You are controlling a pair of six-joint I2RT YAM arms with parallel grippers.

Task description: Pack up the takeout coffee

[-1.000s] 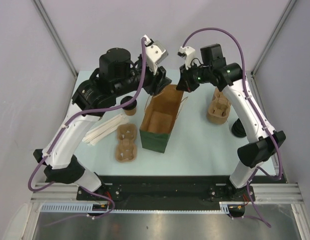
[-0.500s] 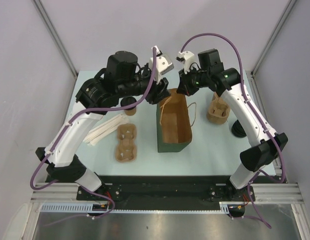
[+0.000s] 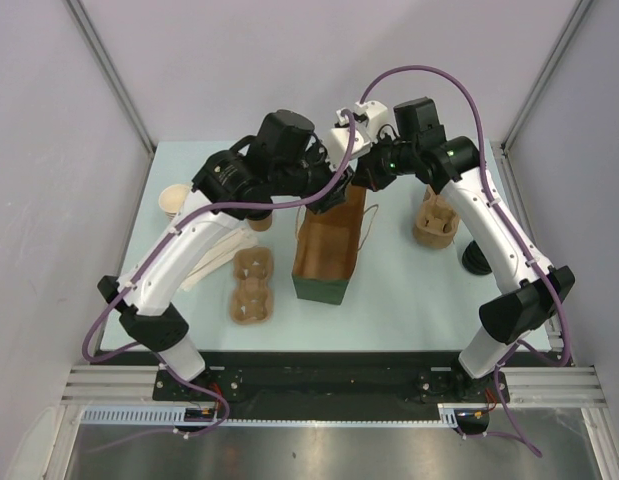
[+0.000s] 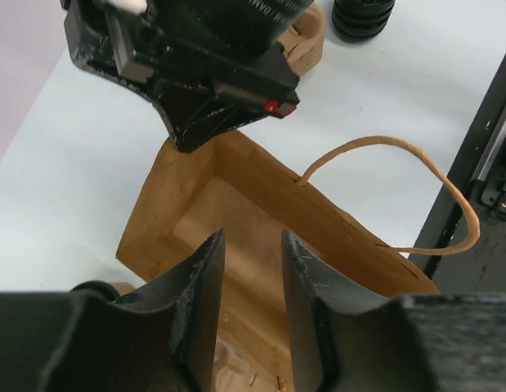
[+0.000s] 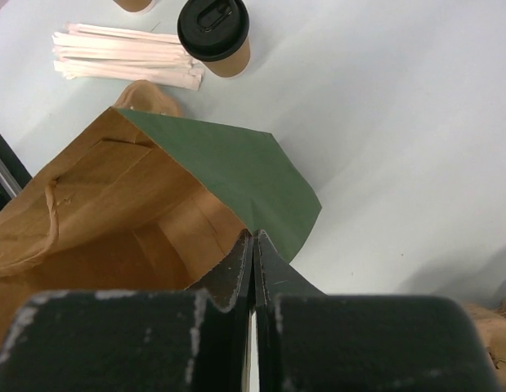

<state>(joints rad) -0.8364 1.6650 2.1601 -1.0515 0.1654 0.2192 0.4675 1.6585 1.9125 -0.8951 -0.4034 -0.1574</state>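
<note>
The takeout coffee [image 5: 213, 33], a small tan cup with a black lid, stands on the table beyond the bag; in the top view my left arm mostly hides it. The green paper bag [image 3: 324, 255] stands open at the table's middle, its brown inside showing [image 4: 236, 220]. My right gripper [image 5: 254, 235] is shut on the bag's far rim, seen in the top view [image 3: 362, 180]. My left gripper [image 4: 251, 241] is open and empty just above the bag's mouth, close beside the right gripper [image 3: 336, 195].
A stack of lidless cups [image 3: 174, 203] stands at the far left. Wrapped straws [image 5: 126, 57] lie by the coffee. A pulp carrier [image 3: 253, 285] lies left of the bag. More carriers [image 3: 436, 220] and black lids [image 3: 475, 260] sit at the right.
The bag shifted a little left and now stands at the middle. My left arm moved right over the bag's mouth, uncovering the cup stack. My right gripper kept its hold on the rim.
</note>
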